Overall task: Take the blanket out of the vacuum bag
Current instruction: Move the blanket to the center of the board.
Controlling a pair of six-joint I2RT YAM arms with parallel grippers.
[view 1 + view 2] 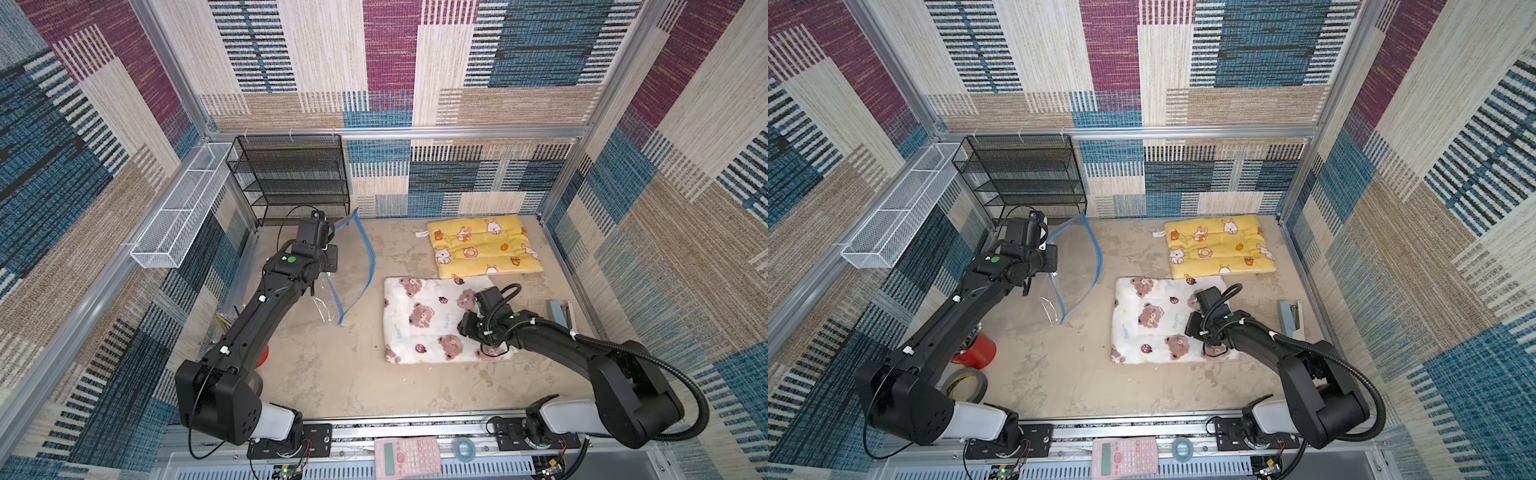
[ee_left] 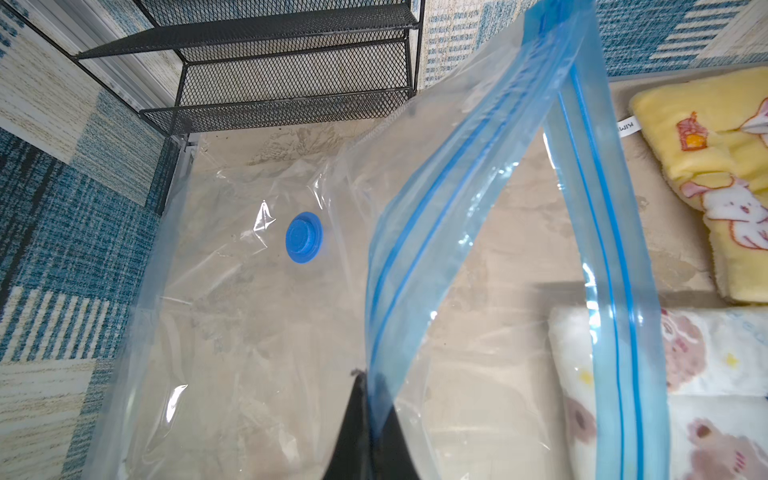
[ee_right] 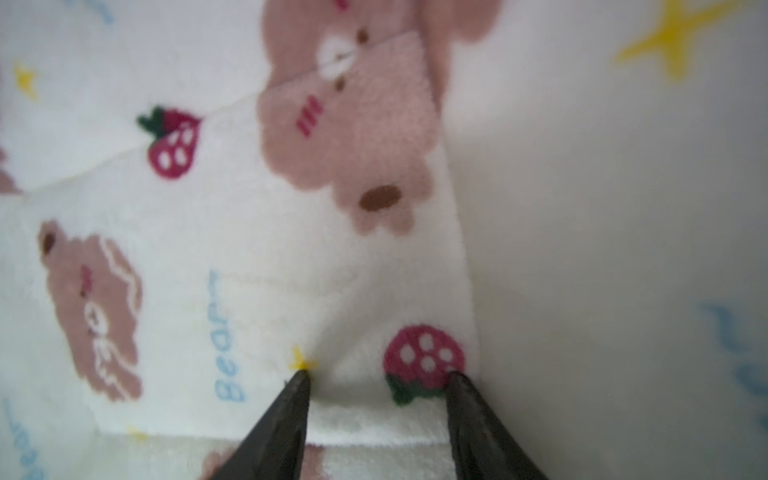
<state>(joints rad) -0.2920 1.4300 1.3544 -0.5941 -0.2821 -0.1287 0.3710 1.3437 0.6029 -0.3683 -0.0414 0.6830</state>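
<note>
Left claw [image 2: 358,386] pinches vacuum bag [image 2: 249,332]; valve cap [image 2: 304,237] wrist-cam only.

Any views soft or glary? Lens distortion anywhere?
Right wrist view: too close, blanket print soft throughout. Left wrist view: sharp; small glare streaks on the vacuum bag, valve cap crisp. Both top views: even light, faint shadows, strong wide-angle perspective.

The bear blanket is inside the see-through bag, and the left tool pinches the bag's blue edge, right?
No. The bear blanket lies on the table outside the vacuum bag, as both top views show. The left tool does pinch the bag's blue edge.
</note>
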